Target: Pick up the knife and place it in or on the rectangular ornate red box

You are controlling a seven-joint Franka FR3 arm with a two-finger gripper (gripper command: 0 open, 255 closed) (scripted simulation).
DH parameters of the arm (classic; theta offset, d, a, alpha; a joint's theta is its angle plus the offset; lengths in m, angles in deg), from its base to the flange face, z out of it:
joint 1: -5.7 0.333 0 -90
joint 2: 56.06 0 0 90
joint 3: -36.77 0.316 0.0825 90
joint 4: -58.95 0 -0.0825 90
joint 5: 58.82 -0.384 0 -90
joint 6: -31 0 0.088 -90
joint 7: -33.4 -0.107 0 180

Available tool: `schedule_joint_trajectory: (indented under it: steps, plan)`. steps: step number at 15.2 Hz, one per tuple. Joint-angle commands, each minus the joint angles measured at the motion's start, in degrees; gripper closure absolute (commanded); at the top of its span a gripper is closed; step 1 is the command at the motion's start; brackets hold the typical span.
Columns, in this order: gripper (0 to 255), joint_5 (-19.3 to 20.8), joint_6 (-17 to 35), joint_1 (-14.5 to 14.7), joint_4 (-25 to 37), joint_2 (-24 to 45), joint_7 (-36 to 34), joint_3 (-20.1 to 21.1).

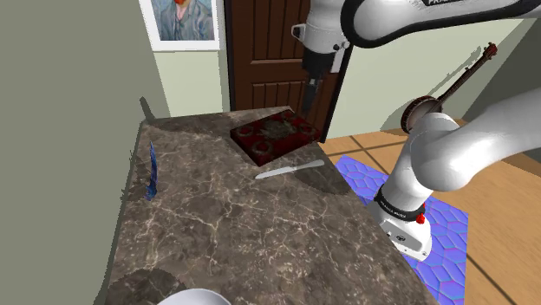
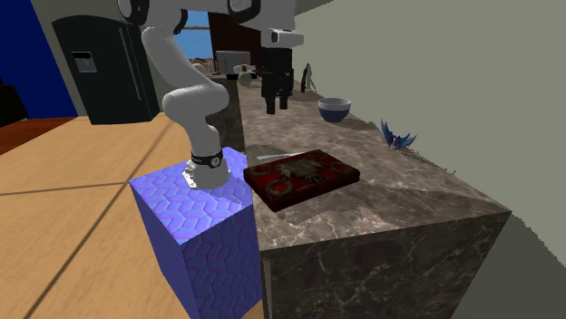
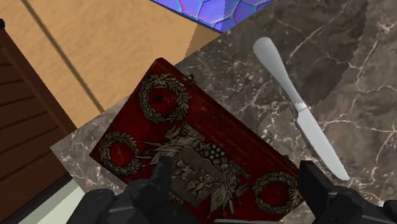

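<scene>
While the black jaws are hanging apart and empty high above the ornate dark-red rectangular box point(image 1: 276, 134), the plain grey table knife point(image 1: 290, 167) is lying flat on the brown marble surface point(image 1: 217, 225) just beside the box's near long edge, roughly parallel to it.

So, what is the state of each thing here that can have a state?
gripper, open, holding nothing, raised over the countertop.
red box, lid shut, lying flat on the countertop.
knife, lying flat beside the red box, not held.
brown door, shut.
bowl, upright.
</scene>
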Motion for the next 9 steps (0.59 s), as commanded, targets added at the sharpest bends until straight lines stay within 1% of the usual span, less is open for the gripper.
schedule_joint_trajectory:
  steps: [1,9]
  plan:
    - [0,-0.3,3.23,2.1,-2.85,0.49,3.93,-0.47]
    - [0,-2.34,15.8,11.3,-13.48,3.65,17.82,-1.19]
